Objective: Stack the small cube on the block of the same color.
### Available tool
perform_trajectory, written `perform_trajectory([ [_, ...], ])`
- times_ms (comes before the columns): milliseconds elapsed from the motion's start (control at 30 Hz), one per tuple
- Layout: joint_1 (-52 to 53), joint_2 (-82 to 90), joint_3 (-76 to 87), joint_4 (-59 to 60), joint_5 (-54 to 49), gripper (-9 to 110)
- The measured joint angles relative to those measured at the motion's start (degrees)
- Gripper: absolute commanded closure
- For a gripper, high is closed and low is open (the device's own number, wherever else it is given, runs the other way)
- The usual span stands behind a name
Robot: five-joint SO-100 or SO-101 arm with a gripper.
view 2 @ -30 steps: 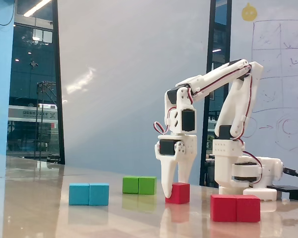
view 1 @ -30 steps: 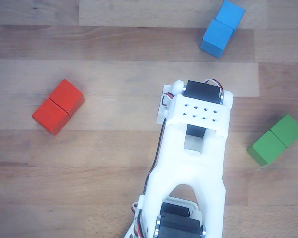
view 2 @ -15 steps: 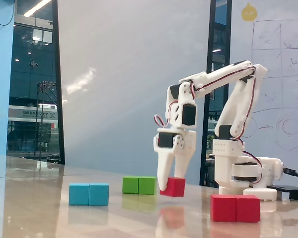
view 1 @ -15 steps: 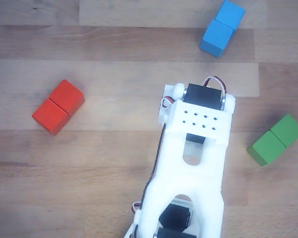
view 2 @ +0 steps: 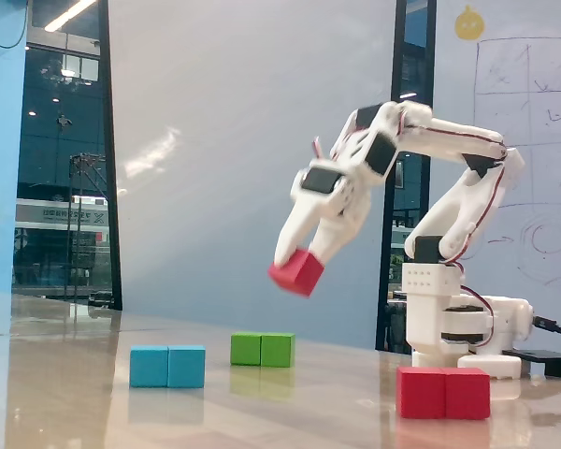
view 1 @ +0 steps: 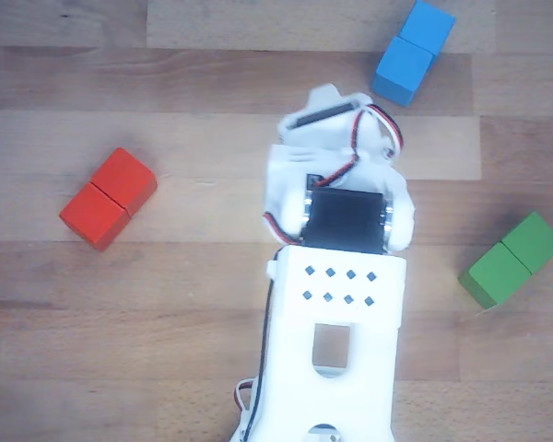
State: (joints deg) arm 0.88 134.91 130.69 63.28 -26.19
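Note:
In the fixed view the small cube is red and hangs tilted in the air, well above the table. My gripper is shut on it, with the fingers slanting down to the left. The block, red with a seam across its middle, lies on the table at the lower right, apart from the cube. In the other view the block lies at the left. There the white arm fills the middle and hides the small cube and the fingertips.
A blue two-cube block and a green one lie on the wooden table. The arm's base stands behind the red block in the fixed view.
The gripper has lifted the small cube off the table, up and to the left in the fixed view, and has tilted. The wrist now reaches farther up in the other view.

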Motion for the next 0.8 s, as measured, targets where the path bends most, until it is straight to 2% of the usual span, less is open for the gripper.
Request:
perform_trajectory([
  [200, -9.67, -2.11, -9.40, 0.18, -0.35, 92],
  [533, -23.20, -19.25, -27.69, 8.53, 1.58, 92],
  [800, -32.70, -27.51, -32.96, 13.71, 6.24, 92],
])
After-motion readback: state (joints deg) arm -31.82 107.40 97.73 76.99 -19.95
